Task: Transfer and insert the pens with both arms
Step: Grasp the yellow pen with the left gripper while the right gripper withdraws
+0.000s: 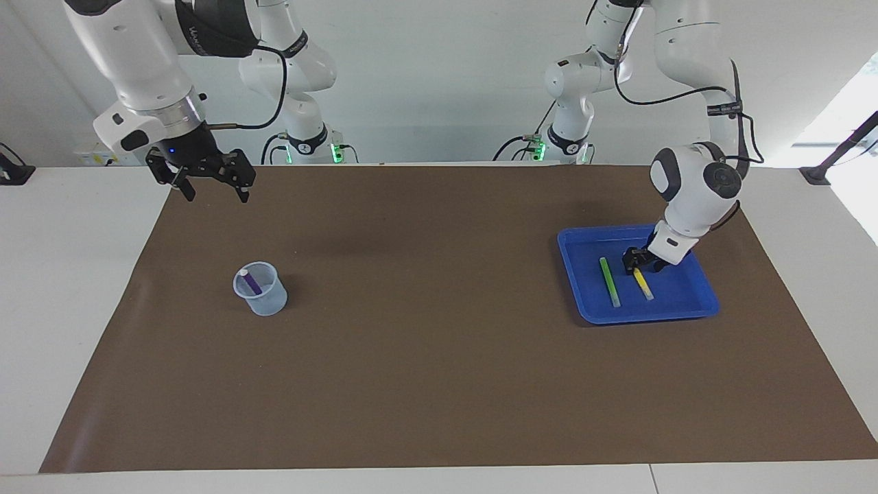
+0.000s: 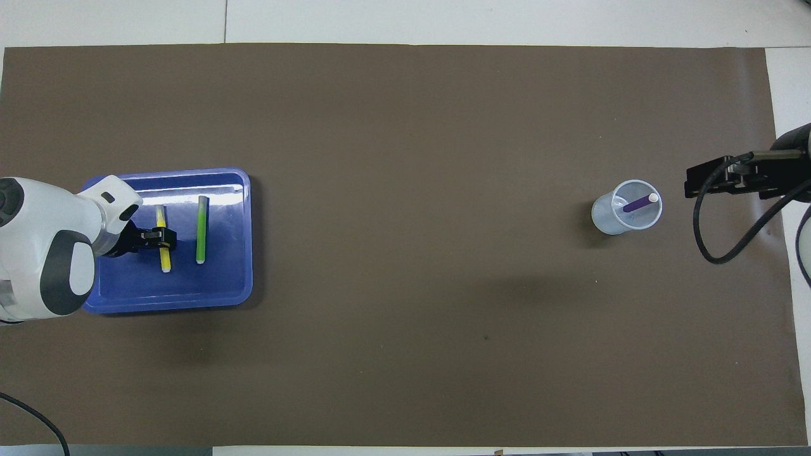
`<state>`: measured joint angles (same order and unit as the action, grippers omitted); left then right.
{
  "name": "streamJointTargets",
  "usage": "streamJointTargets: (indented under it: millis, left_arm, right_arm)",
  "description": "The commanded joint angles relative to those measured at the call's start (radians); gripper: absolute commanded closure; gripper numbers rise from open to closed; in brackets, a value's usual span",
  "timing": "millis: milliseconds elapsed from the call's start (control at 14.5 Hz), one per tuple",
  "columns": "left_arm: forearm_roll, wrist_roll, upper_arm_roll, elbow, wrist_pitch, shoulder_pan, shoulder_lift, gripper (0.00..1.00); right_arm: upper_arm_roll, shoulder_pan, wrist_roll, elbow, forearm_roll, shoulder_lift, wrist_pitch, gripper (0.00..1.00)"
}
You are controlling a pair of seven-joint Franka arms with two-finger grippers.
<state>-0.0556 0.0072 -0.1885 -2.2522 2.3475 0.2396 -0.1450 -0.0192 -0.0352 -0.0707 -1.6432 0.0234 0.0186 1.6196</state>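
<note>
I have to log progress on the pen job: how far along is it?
One of three is done: the purple pen stands in the cup. In hand: the left claw is down on the yellow pen in the blue tray. The green pen lies untouched beside it. The right claw waits, open, above the mat.

Left end effector (image 1: pixel 636 263) low; right end effector (image 1: pixel 211 184) raised, open.
</note>
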Motion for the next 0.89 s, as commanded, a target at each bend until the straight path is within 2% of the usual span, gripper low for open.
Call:
streamJointTargets:
  millis: [0,481,688,825]
  left_arm:
    - [-0.02,0.007,0.003,0.006,0.035,-0.008,-0.018,0.27]
    - [-0.02,0.005,0.003,0.009,0.044,-0.022,-0.021,0.45]
    - [-0.02,0.004,0.003,0.009,0.044,-0.022,-0.021,0.57]
    - [-0.021,0.003,0.003,0.009,0.045,-0.022,-0.021,0.71]
  right_arm:
    - [0.018,0.024,-0.018,-0.032,-0.01,0.024,0.003,0.0]
    - [0.045,0.051,-0.017,-0.038,-0.008,0.027,0.0,0.0]
    - [0.044,0.043,-0.017,-0.038,-0.007,0.027,0.002,0.0]
    - [0.044,0.04,-0.017,-0.04,-0.008,0.026,0.005,0.0]
